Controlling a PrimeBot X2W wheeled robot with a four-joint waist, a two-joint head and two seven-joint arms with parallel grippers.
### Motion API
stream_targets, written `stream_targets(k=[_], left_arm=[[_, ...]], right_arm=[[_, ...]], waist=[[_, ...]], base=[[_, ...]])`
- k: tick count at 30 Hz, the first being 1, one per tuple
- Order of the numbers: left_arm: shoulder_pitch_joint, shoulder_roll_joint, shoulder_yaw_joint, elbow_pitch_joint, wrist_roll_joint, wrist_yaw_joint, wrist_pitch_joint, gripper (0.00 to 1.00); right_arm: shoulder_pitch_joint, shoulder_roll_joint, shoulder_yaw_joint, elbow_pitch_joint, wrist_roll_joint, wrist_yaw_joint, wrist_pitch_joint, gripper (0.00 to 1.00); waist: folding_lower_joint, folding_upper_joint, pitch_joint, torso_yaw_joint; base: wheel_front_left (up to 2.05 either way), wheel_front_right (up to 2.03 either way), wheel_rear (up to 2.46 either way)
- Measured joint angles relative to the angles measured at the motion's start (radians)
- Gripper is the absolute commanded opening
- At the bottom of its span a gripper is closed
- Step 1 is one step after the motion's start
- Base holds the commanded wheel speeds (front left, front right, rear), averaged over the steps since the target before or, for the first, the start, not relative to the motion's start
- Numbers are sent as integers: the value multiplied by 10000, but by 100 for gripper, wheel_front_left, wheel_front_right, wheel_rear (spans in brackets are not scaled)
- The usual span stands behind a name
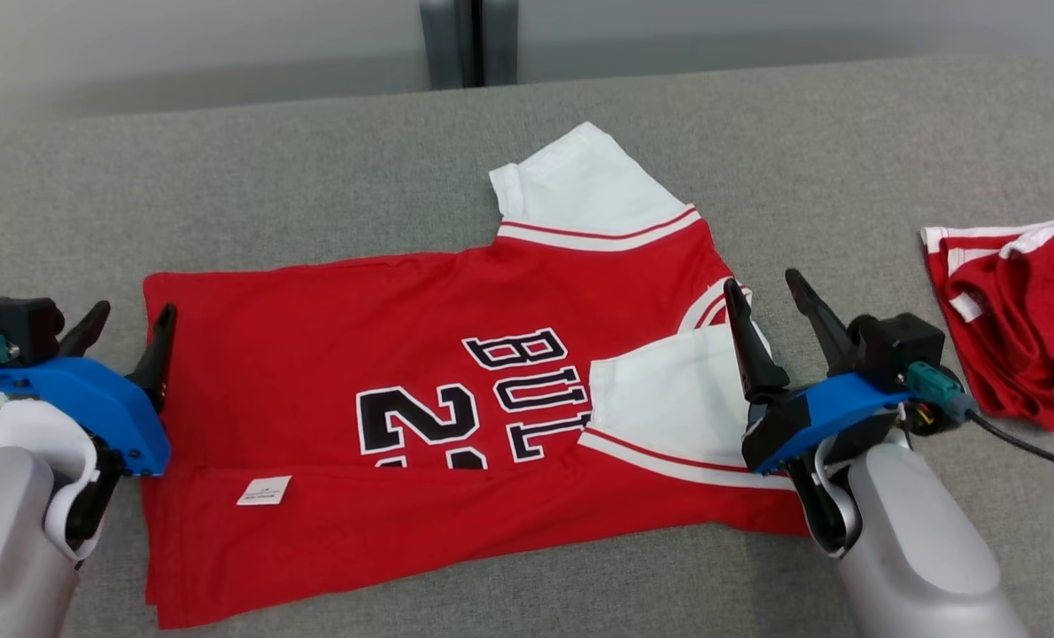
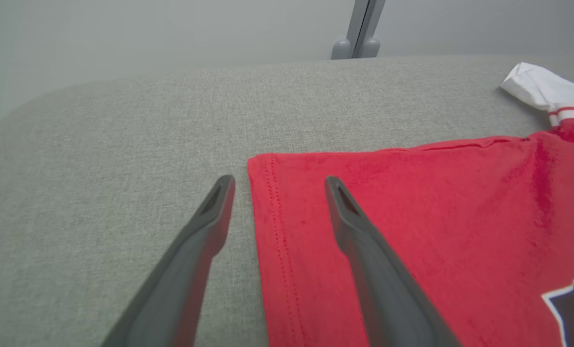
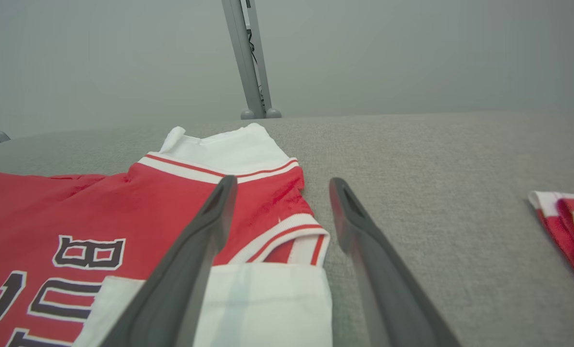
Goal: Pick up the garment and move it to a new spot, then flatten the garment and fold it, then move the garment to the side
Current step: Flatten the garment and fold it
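Note:
The garment [image 1: 332, 354] is a red jersey with white sleeves and black lettering, lying on the grey table with its near long edge folded over the front. One white sleeve lies folded onto the chest, the other [image 1: 580, 190] sticks out toward the far side. My left gripper [image 1: 128, 323] stands open over the hem corner [image 2: 263, 166], nothing between its fingers. My right gripper [image 1: 766, 297] is open beside the collar end [image 3: 287, 231], holding nothing.
A second red and white garment [image 1: 1023, 319] lies bunched at the table's right edge, also seen in the right wrist view [image 3: 567, 221]. A grey post [image 1: 469, 40] stands behind the table. Bare grey tabletop [image 1: 226, 195] stretches along the far side.

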Motion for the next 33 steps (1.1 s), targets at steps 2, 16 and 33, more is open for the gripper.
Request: stream_targets(k=[2, 16, 33], left_arm=[[-170, 282, -305, -69, -410, 0, 77, 100], [-1569, 1287, -2044, 456, -2113, -2, -378, 100], [-3085, 1124, -4506, 155, -3145, 0, -1298, 0]], right_arm=[[-268, -4, 100, -59, 48, 0, 0, 100], [-949, -2, 619, -621, 178, 0, 0, 100], [-4363, -2, -219, -65, -1599, 0, 2458, 100]], waist=[[0, 0, 284, -60], [-1, 1, 1667, -272], [-3, -3, 2726, 541]], base=[[0, 0, 0], [0, 0, 0], [0, 0, 0]])
